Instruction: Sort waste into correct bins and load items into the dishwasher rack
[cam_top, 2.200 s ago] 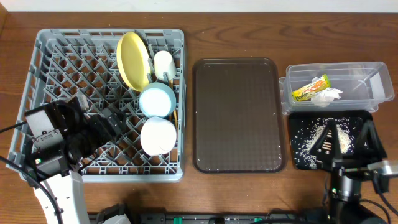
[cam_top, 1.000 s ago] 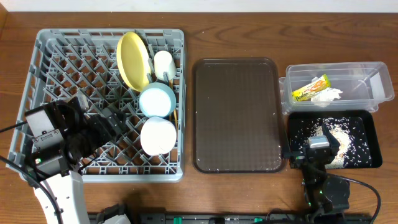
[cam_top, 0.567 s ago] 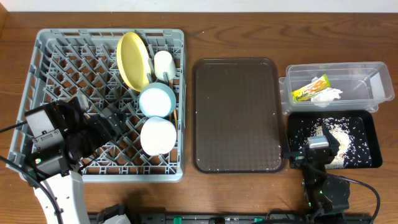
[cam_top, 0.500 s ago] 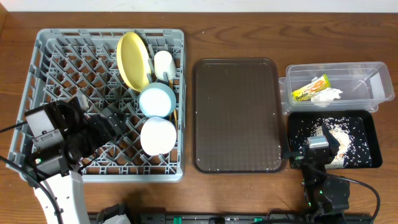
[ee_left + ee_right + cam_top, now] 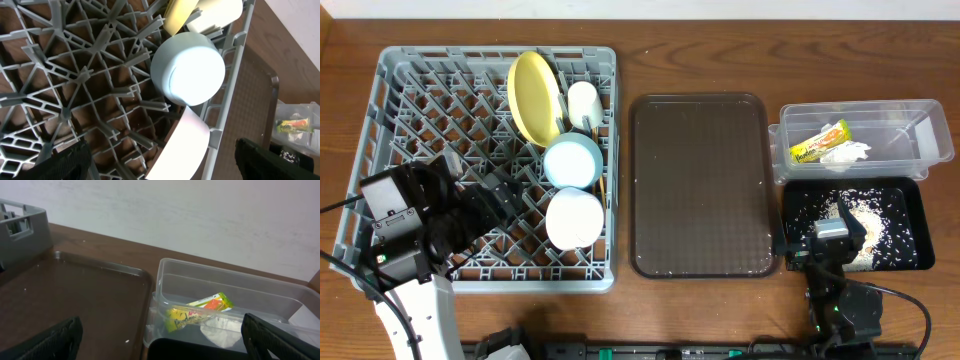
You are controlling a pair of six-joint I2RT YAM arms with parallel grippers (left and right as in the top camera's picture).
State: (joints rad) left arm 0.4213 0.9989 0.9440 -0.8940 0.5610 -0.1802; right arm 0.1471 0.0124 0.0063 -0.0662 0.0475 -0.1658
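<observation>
Right pincer [image 5: 162,347] gapes wide and empty, only its dark tips showing; its arm hides the black tray's [image 5: 798,200] 6 o'clock edge, crumbs [image 5: 872,215] inside. Left pincer [image 5: 167,165], also wide, holds nothing; its arm covers the rack's [image 5: 390,110] 8 o'clock corner. Along the rack's 3 o'clock side sit white bowl [image 5: 573,217], light blue bowl [image 5: 572,160], white cup [image 5: 583,103], yellow plate [image 5: 533,95]; a thin brown sliver [image 5: 601,186] beside them is too small to tell. Pegs toward 10 o'clock stand free. At 1 o'clock, clear tub [image 5: 910,125] holds wrapper [image 5: 817,142] and tissue [image 5: 852,153].

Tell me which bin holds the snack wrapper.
The clear plastic tub, behind the black tray; the wrapper lies in it beside the tissue. The tray holds rice crumbs instead.
</observation>
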